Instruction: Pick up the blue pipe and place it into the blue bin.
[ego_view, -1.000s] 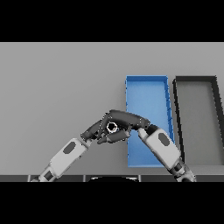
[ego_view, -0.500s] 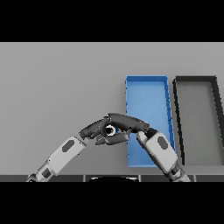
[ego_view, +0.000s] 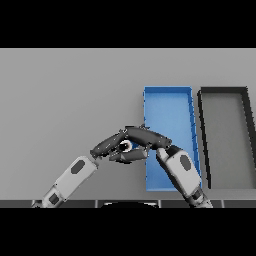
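The blue pipe (ego_view: 126, 145) shows only as a small pale ring with a blue edge, just left of the blue bin (ego_view: 167, 107). My left hand (ego_view: 107, 145) reaches in from the lower left, with fingers above and thumb below curled round the pipe. My right hand (ego_view: 149, 136) comes from the lower right across the bin's near right corner. Its fingers reach leftward round the far side of the pipe. Most of the pipe is hidden between the two hands.
A black bin (ego_view: 225, 140) of the same long shape stands right beside the blue one. My right forearm (ego_view: 181, 170) covers the blue bin's near end. Grey table (ego_view: 65, 100) lies to the left and behind.
The right hand's fingers are still round the pipe. Both hands and the pipe have stayed almost in place beside the bin's left wall.
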